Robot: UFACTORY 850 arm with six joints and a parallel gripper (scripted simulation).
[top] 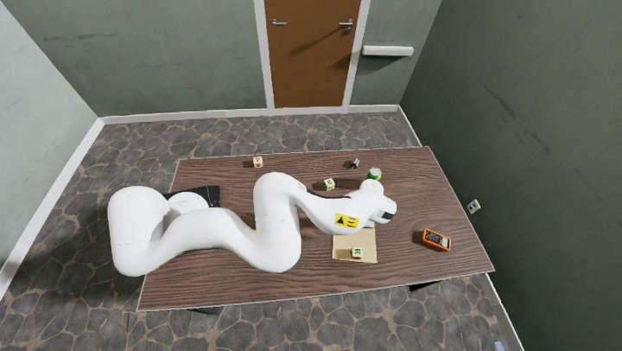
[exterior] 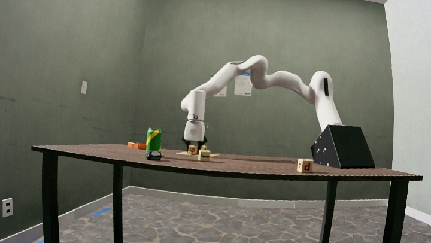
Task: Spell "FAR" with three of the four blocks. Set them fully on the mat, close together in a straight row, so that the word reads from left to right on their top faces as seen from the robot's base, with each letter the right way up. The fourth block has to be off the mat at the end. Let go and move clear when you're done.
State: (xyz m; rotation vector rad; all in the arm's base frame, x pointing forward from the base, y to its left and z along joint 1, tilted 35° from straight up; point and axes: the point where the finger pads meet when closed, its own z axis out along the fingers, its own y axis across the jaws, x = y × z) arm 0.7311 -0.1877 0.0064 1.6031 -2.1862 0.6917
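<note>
My gripper (exterior: 194, 144) is shut on a wooden block with a red letter (exterior: 192, 149) and holds it down at the tan mat (top: 344, 243) (exterior: 181, 153), at its far edge. In the overhead view the wrist hides both fingers and block. A block with a green R (top: 356, 252) (exterior: 203, 147) sits on the mat's near part. A block with a green letter (top: 329, 183) (exterior: 203, 155) lies off the mat on the table. A block with a red letter (top: 257, 162) (exterior: 304, 165) lies off the mat at the table's far edge, nearer the robot's base.
A green and yellow can (top: 374, 174) (exterior: 154, 139) stands beyond the mat, with a small dark object (top: 354, 162) (exterior: 154, 155) near it. An orange meter (top: 435, 239) (exterior: 136, 145) lies right of the mat. The black robot base (exterior: 342, 146) stands at the table's end.
</note>
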